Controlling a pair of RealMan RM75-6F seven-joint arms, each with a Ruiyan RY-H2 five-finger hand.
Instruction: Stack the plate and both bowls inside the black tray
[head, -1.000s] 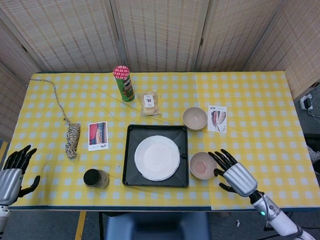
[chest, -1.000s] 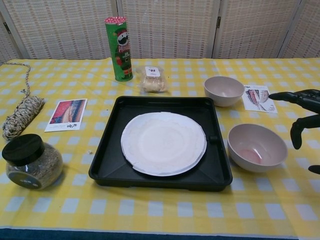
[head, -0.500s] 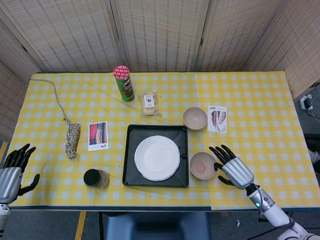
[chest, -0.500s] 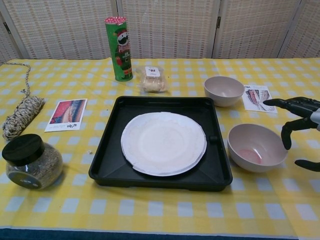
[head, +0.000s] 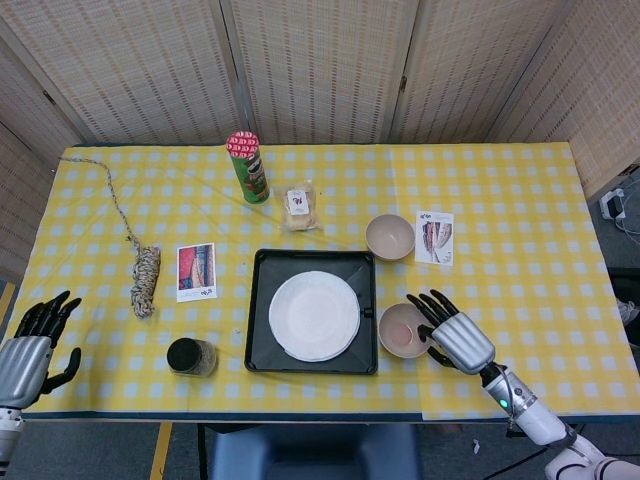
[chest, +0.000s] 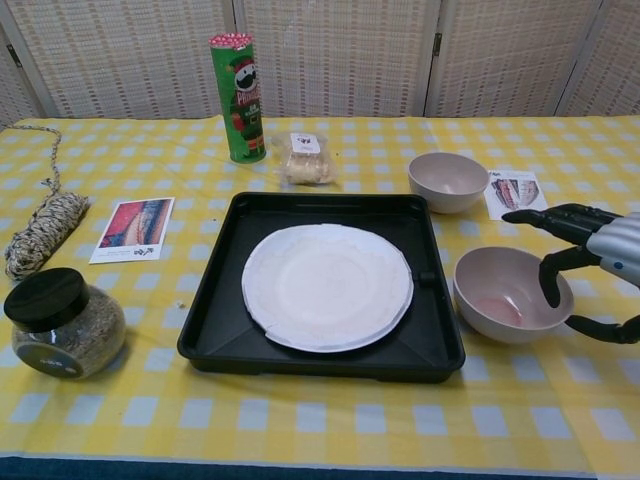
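A white plate (head: 314, 315) (chest: 327, 285) lies inside the black tray (head: 258, 310) (chest: 215, 300) at the table's middle front. A beige bowl with a pink patch inside (head: 401, 330) (chest: 500, 295) sits just right of the tray. My right hand (head: 450, 333) (chest: 590, 250) is at that bowl's right rim, fingers spread, some reaching over the rim, the thumb outside and low; it grips nothing. A second beige bowl (head: 389, 236) (chest: 447, 180) stands further back, off the tray's far right corner. My left hand (head: 30, 345) hovers open at the front left table edge.
A green crisps can (head: 248, 167) and a wrapped snack (head: 298, 207) stand behind the tray. Picture cards (head: 434, 237) lie left of the tray (head: 196, 271) and right of the far bowl. A rope bundle (head: 146, 275) and a black-lidded jar (head: 190, 356) sit to the left.
My right hand has moved left toward the near bowl, from beside it to over its right rim. The left hand has barely shifted. Plate, tray and bowls stay put.
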